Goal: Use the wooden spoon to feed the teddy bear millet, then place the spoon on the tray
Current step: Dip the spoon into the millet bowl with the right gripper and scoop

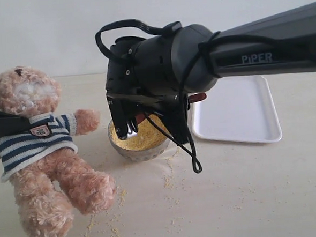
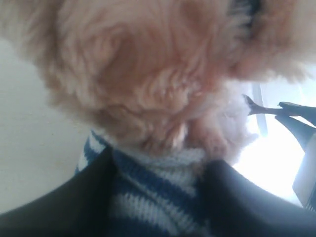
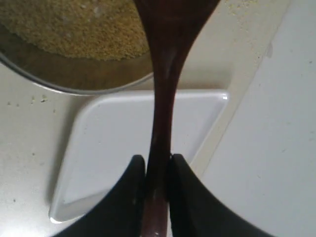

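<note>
Well, at the left of the exterior view the teddy bear hangs tilted. Only a black stub of the left gripper pokes in from the frame's edge at its chest. The left wrist view fills that in: dark fingers press on either side of the striped shirt, closed on the bear. The bear's head is so near there that it is only a blur of fur.

Loose grains dot the table by its legs. In the middle, the right arm covers much of the metal bowl of millet. Of the wooden spoon only reddish slivers show.

The right wrist view shows more. The right gripper is pinched tight on the thin handle, and the spoon's round end is cut off by the top edge beside the millet. At the right lies the white tray, partly behind the arm.
</note>
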Robot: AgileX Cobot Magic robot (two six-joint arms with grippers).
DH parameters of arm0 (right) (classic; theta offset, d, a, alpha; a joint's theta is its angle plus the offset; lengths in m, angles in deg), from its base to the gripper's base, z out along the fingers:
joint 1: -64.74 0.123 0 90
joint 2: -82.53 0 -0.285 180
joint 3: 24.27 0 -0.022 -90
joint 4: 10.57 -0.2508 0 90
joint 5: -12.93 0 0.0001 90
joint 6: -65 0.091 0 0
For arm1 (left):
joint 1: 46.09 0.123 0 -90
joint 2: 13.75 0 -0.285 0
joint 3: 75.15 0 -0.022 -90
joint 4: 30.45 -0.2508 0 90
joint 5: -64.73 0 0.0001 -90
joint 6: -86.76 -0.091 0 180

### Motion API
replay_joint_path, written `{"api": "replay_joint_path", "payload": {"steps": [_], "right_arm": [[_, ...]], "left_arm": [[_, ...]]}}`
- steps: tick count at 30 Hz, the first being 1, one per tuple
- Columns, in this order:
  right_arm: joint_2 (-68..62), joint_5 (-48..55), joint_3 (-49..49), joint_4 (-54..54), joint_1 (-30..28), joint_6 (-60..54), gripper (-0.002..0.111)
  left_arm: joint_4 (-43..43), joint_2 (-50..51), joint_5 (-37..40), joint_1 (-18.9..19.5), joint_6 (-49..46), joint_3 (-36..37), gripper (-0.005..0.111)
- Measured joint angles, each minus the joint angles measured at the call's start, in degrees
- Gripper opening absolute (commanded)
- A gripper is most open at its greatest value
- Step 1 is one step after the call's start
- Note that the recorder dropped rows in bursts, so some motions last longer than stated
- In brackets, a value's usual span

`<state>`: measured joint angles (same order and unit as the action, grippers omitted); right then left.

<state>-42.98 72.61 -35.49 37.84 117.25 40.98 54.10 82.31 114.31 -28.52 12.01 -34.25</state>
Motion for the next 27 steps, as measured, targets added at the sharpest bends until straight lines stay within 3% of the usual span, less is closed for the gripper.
{"api": "replay_joint_path", "payload": {"steps": [12,18,27], "right_arm": [[-4.51,-0.90,0.00,0.07,0.00,-2.51,0.000],[-4.95,-0.81,0.00,6.51,0.00,2.24,0.000],[-5.06,0.58,0.00,0.18,0.00,-2.88,0.000]], "left_arm": [[0.00,0.00,0.00,0.00,0.00,0.00,0.005],[0.00,0.00,0.00,0.00,0.00,0.00,0.005],[0.00,0.00,0.00,0.00,0.00,0.00,0.005]]}}
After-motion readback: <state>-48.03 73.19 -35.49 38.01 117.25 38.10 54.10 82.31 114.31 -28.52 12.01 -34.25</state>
